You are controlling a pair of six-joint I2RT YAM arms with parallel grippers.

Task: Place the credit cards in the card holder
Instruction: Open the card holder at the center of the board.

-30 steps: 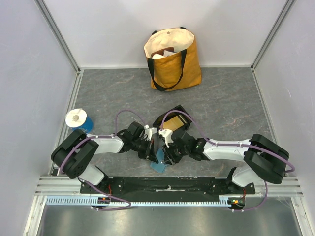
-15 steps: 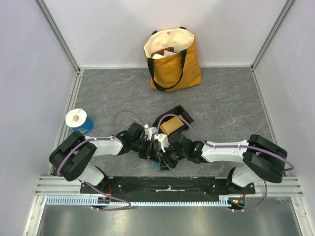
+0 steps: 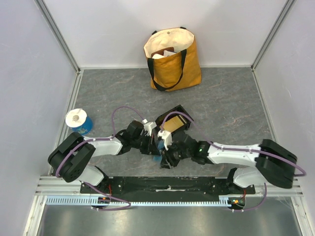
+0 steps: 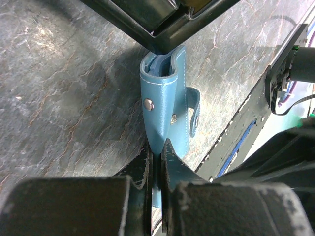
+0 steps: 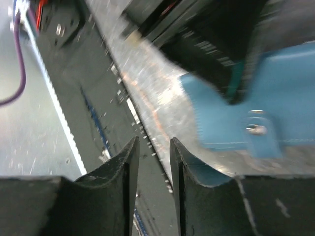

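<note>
Table (image 3: 226,103): a grey marbled surface is filling the middle of the top view, with pale walls standing on three sides.
Tote bag (image 3: 184,64): a mustard bag with a cream lining and black handles is standing at the upper centre, against the back wall.
Arms: the left arm (image 3: 106,146) and right arm (image 3: 231,153) are reaching in from the lower corners and meeting at lower centre.
Tray (image 3: 178,114): a black rectangular tray is lying turned at an angle just above the point where the arms are meeting.
Roll (image 3: 78,120): a blue roll with a white top is sitting at the left edge, well apart from the rest.
Wallet (image 4: 165,98): a teal wallet is standing on edge at lower centre between the two grippers, its far end reaching the tray's corner; contact there cannot be told.
Left gripper (image 4: 156,152): its fingers are pinching the near edge of the wallet, closed down to the leather's thickness.
Right gripper (image 5: 153,142): its fingers are standing a little apart with nothing in the gap, just left of the wallet in the blurred right wrist view.
Cards (image 3: 171,125): tan cards are lying inside the tray, partly hidden by the arms.
Snap tab (image 4: 194,115): it is hanging loose off the wallet's right side, unfastened.
</note>
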